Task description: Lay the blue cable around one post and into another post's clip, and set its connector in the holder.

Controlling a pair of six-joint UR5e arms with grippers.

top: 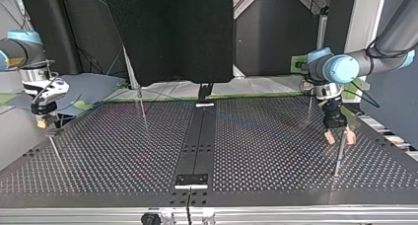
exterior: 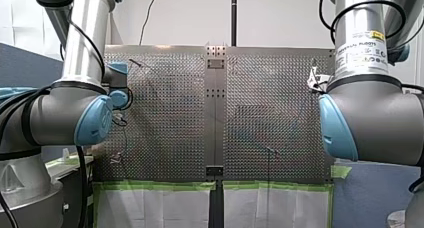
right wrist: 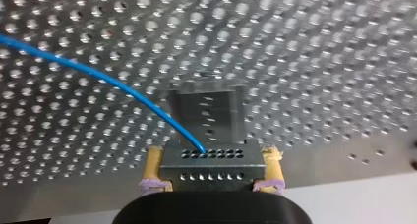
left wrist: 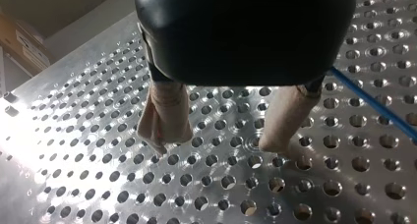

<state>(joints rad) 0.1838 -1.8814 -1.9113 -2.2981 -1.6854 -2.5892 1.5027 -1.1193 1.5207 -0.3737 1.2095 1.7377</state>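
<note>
— How far along is it?

— Hardly started, I'd say. The right gripper (right wrist: 212,157) pinches the connector (right wrist: 209,166) by its two sides, low over the table at the top view's left. The blue cable (right wrist: 123,89) runs out of the connector and away over the holes.

— And the other arm?

— The left gripper (left wrist: 215,145) hangs at the top view's right with its pale fingers spread and nothing between them. The cable passes just beside it, and a thin post (top: 337,161) stands near. I see no cable around any post or in a clip, and I can't tell which piece is the holder.

— The room?

— A perforated metal table (top: 276,151) with a plain strip down its middle. There is green tape (exterior: 155,185) on its near edge in the front view, and a dark panel (top: 167,32) hangs at the far side in the top view.
</note>
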